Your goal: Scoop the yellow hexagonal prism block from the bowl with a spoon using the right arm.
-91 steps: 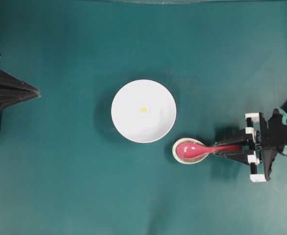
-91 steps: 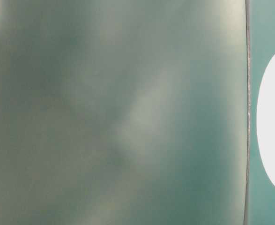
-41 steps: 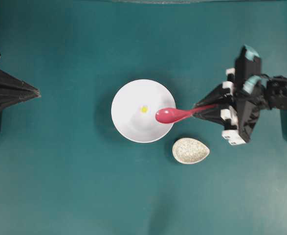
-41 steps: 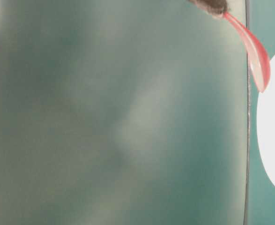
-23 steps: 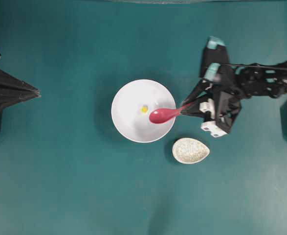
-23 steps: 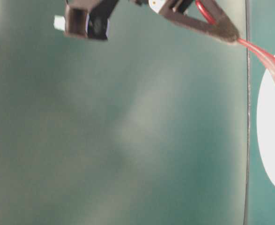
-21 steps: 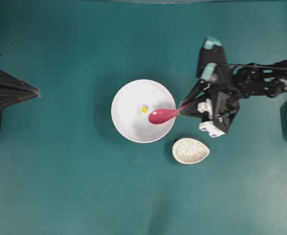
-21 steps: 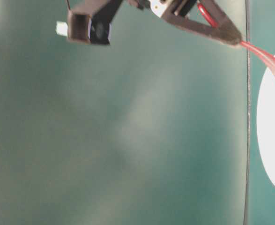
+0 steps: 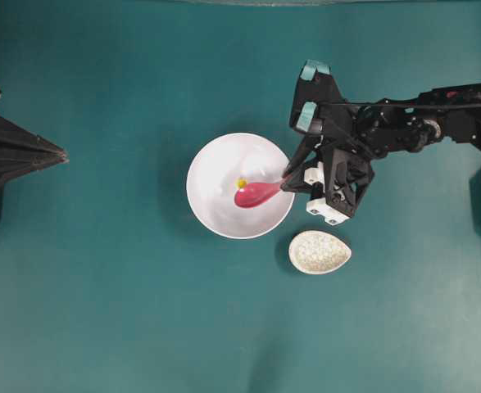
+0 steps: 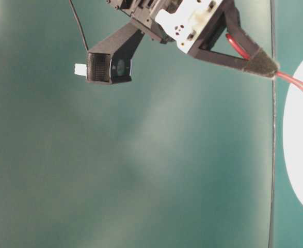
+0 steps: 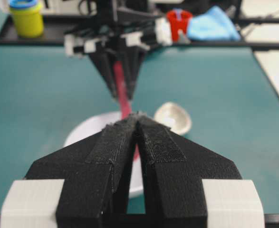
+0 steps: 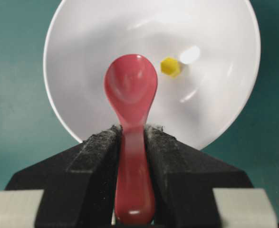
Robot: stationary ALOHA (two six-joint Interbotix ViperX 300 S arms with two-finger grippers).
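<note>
The white bowl (image 9: 215, 164) stands mid-table with the tiny yellow hexagonal prism block (image 9: 242, 182) on its floor. My right gripper (image 9: 288, 185) hangs at the bowl's right rim, shut on the handle of the pink-red spoon (image 9: 256, 195). The scoop reaches into the bowl just below the block. In the right wrist view the scoop (image 12: 131, 88) faces up, with the block (image 12: 170, 67) close by on its right and apart from it. My left gripper (image 9: 60, 154) sits shut and empty at the table's left edge, its tips (image 11: 138, 116) pressed together.
A small speckled beige egg-shaped dish (image 9: 319, 251) lies just below and right of the bowl, clear of my right gripper. Beyond the far table edge, the left wrist view shows a yellow jar (image 11: 26, 16), a red cup (image 11: 178, 21) and a blue cloth (image 11: 213, 23).
My right arm has moved left and the spoon has gone from the small dish into the bowl, its scoop now beside the block. The left arm has not moved.
</note>
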